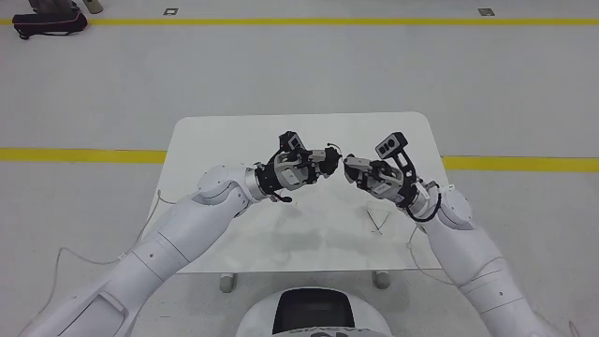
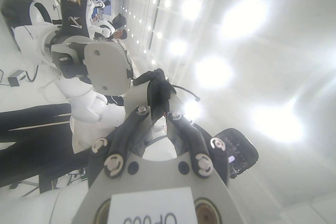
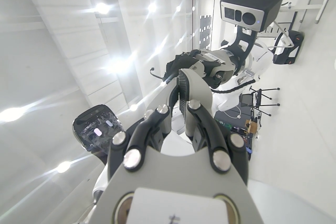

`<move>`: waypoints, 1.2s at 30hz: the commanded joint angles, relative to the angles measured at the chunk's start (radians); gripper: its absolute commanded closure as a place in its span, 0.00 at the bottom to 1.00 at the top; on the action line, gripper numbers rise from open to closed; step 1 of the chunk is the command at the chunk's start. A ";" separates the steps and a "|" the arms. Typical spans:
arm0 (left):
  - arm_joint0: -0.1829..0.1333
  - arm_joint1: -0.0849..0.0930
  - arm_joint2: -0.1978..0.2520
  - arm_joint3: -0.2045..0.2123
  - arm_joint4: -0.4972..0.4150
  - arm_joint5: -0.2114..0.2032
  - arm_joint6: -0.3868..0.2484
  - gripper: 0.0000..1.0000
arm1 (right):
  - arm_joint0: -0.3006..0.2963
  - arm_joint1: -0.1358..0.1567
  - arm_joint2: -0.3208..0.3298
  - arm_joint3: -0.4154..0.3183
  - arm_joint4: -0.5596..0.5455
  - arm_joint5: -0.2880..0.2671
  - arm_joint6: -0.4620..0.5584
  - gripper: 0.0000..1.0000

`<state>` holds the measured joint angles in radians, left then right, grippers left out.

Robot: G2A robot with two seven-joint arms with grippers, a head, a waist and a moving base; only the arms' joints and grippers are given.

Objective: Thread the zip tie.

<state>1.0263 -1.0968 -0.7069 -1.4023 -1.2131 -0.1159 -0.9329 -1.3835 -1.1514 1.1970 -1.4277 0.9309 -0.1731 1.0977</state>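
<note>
Zip tie (image 2: 187, 92): thin black plastic strap, pinched in the left tool (image 2: 157, 84), arcing sideways off its dark tips to a small square head. Right tool (image 3: 179, 78), ribbed inside and pressed together, meets it tip to tip above the white tabletop (image 1: 215, 140).

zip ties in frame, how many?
1: a black zip tie pinched in the left gripper above the table. A faint V-shaped mark on the table might be another; cannot tell.
</note>
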 commanded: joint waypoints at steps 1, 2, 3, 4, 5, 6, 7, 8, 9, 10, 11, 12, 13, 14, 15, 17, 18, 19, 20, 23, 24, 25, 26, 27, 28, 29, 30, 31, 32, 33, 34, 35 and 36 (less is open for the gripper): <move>0.000 0.000 0.000 0.000 0.000 0.000 0.000 1.00 | -0.003 0.000 0.002 -0.001 -0.003 0.000 -0.001 1.00; 0.000 0.000 0.000 0.000 0.000 0.000 0.000 1.00 | -0.006 0.000 0.003 -0.002 -0.005 0.000 -0.001 1.00; 0.000 0.000 0.000 0.000 0.000 0.000 0.000 1.00 | -0.007 0.000 0.004 -0.003 -0.007 0.001 -0.002 1.00; 0.000 0.000 0.000 0.000 0.000 0.000 0.000 1.00 | -0.009 0.000 0.005 -0.003 -0.009 0.001 -0.003 1.00; 0.000 0.000 0.000 0.000 0.000 0.000 0.000 1.00 | -0.010 0.000 0.006 -0.004 -0.012 0.001 -0.003 1.00; 0.000 0.000 0.000 0.000 0.000 0.000 0.000 1.00 | -0.013 0.000 0.007 -0.006 -0.015 0.001 -0.004 1.00; 0.000 0.000 0.000 0.000 0.000 0.000 0.000 1.00 | -0.015 0.000 0.008 -0.007 -0.017 0.000 -0.004 1.00; 0.000 0.000 0.000 0.000 0.000 0.000 0.000 1.00 | -0.016 0.000 0.009 -0.008 -0.020 0.000 -0.005 1.00; 0.000 0.000 0.000 0.000 0.000 0.000 0.000 1.00 | -0.018 0.001 0.010 -0.010 -0.025 0.000 -0.006 1.00; 0.000 0.000 0.000 0.000 0.000 0.000 0.000 1.00 | -0.020 0.001 0.011 -0.011 -0.026 0.000 -0.007 1.00; 0.000 0.000 0.000 0.000 0.000 0.000 0.000 1.00 | -0.022 0.001 0.012 -0.012 -0.027 0.000 -0.008 1.00; 0.000 0.000 0.000 0.000 0.000 0.000 0.000 1.00 | -0.024 0.001 0.013 -0.014 -0.029 -0.001 -0.008 1.00; 0.000 0.000 0.000 0.000 0.000 0.000 0.000 1.00 | -0.026 0.001 0.014 -0.015 -0.032 -0.001 -0.009 1.00; 0.000 0.000 0.000 0.000 0.000 0.000 0.000 1.00 | -0.028 0.001 0.014 -0.016 -0.034 -0.001 -0.009 1.00; 0.000 0.000 0.000 0.000 0.000 0.000 0.000 1.00 | -0.030 0.001 0.015 -0.017 -0.036 -0.002 -0.010 1.00; 0.000 0.000 0.000 0.000 0.000 0.000 0.000 1.00 | -0.034 0.001 0.017 -0.020 -0.043 -0.003 -0.011 1.00; 0.000 0.000 0.000 0.000 0.000 0.000 0.000 1.00 | -0.036 0.001 0.018 -0.022 -0.045 -0.003 -0.012 1.00; 0.000 0.000 0.000 0.000 0.000 0.000 0.000 1.00 | -0.038 0.001 0.019 -0.023 -0.047 -0.003 -0.012 1.00; 0.000 0.000 0.000 0.000 0.000 0.000 0.000 1.00 | -0.041 0.002 0.021 -0.024 -0.051 -0.004 -0.013 1.00; 0.000 0.000 0.000 0.000 0.000 0.000 0.000 1.00 | -0.048 0.003 0.024 -0.029 -0.064 -0.005 -0.017 1.00; 0.000 0.000 0.000 0.000 0.000 0.000 0.000 1.00 | -0.050 0.003 0.025 -0.031 -0.069 -0.005 -0.019 1.00; 0.000 0.000 0.000 0.000 0.000 0.000 0.000 1.00 | -0.052 0.003 0.026 -0.033 -0.072 -0.005 -0.020 1.00; 0.000 0.000 0.000 0.000 0.000 0.000 0.000 1.00 | -0.054 0.003 0.027 -0.035 -0.074 -0.005 -0.021 1.00; 0.000 0.000 0.000 0.000 0.000 0.000 0.000 1.00 | -0.056 0.004 0.029 -0.037 -0.078 -0.005 -0.022 1.00; 0.000 0.000 0.000 0.000 0.000 0.000 0.000 1.00 | -0.058 0.004 0.030 -0.039 -0.081 -0.005 -0.023 1.00; 0.000 0.000 0.000 0.000 0.000 0.000 0.000 1.00 | -0.059 0.004 0.031 -0.041 -0.083 -0.005 -0.023 1.00; 0.000 0.000 0.000 0.000 0.000 0.000 0.000 1.00 | -0.062 0.004 0.032 -0.043 -0.085 -0.005 -0.024 1.00; 0.000 0.000 0.000 0.000 0.000 0.000 0.000 1.00 | -0.063 0.005 0.033 -0.044 -0.087 -0.005 -0.025 1.00; 0.000 0.000 0.000 0.000 0.000 0.000 0.000 1.00 | -0.065 0.005 0.034 -0.045 -0.091 -0.005 -0.025 1.00; 0.000 0.000 0.000 0.000 0.000 0.000 0.000 1.00 | -0.068 0.005 0.035 -0.047 -0.094 -0.005 -0.026 1.00; 0.000 0.000 0.000 0.000 0.000 0.000 0.000 1.00 | -0.070 0.006 0.036 -0.049 -0.096 -0.005 -0.027 1.00; 0.000 0.000 0.000 0.000 0.000 0.000 0.000 1.00 | -0.071 0.006 0.037 -0.050 -0.099 -0.005 -0.027 1.00; 0.000 0.000 0.000 0.000 0.000 0.000 0.000 1.00 | -0.073 0.006 0.037 -0.051 -0.102 -0.005 -0.029 1.00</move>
<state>1.0263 -1.0968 -0.7069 -1.4023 -1.2131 -0.1159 -0.9329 -1.4551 -1.1455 1.2338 -1.4779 0.8315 -0.1779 1.0701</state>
